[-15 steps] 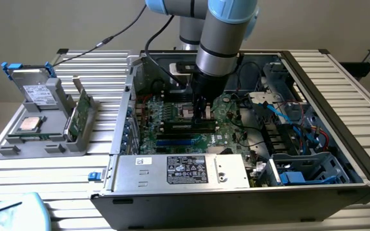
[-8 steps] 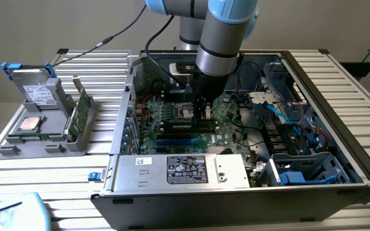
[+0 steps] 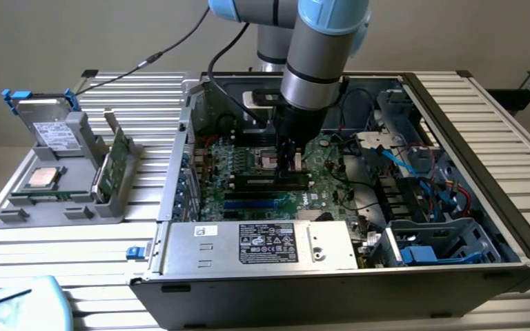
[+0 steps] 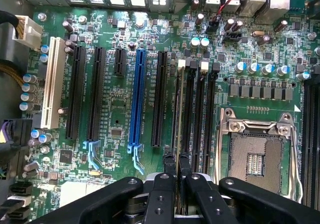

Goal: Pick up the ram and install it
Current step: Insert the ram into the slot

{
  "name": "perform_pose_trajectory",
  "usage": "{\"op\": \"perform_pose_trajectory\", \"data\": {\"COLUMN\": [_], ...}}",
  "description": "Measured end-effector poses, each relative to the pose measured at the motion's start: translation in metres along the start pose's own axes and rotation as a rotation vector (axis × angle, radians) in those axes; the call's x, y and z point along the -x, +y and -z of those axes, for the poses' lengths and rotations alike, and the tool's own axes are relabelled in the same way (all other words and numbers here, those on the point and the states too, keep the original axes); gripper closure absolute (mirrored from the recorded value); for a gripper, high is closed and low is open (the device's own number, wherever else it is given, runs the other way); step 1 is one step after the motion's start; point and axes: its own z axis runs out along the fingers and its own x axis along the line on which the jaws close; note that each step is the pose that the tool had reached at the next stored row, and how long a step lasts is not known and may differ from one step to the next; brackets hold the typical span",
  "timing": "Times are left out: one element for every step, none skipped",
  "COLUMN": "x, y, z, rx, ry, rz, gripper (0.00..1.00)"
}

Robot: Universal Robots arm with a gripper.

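Holding the ram (image 4: 176, 111) edge-on over the memory slots (image 4: 199, 108), gripper (image 4: 177, 160) jaws clamped on it. We reckon it's light, stiff, fragile: grip flat faces mid-length, w/o twisting.

soft even room light; case (image 3: 339, 296) interior dimmer; motherboard (image 4: 115, 108) brightly, evenly lit
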Motion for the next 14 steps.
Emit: {"op": "perform_pose_trajectory", "data": {"x": [0.0,0.0,0.0,0.0,0.0,-0.0001,0.0,0.0,0.0,0.0,-0.0001,-0.0001,-0.0001,-0.0001], "y": [0.0,-0.0001,-0.0003,-0.0004,-0.0006,-0.0006,-0.0006,-0.0006,-0.0007,-0.0007,-0.0007,-0.0007,-0.0008,-0.0008], "z": [0.0,0.0,0.0,0.0,0.0,0.0,0.0,0.0,-0.0001,-0.0001,-0.0002,-0.0004,-0.0007,-0.001], "rx": [0.0,0.0,0.0,0.0001,0.0,-0.0001,-0.0002,-0.0002,-0.0002,-0.0002,-0.0002,-0.0002,-0.0002,-0.0002], "ry": [0.0001,0.0,0.0001,-0.0004,-0.0013,-0.0025,-0.0031,-0.0032,-0.0032,-0.0032,-0.0031,-0.0031,-0.0032,-0.0032], "rz": [0.0,0.0,0.0,0.0,0.0,0.0,0.0,0.0,0.0,0.0,0.0,0.0,0.0,0.0], "gripper": [0.86,0.86,0.86,0.86,0.86,0.86,0.86,0.86,0.86,0.86,0.86,0.86,0.86,0.86]}}
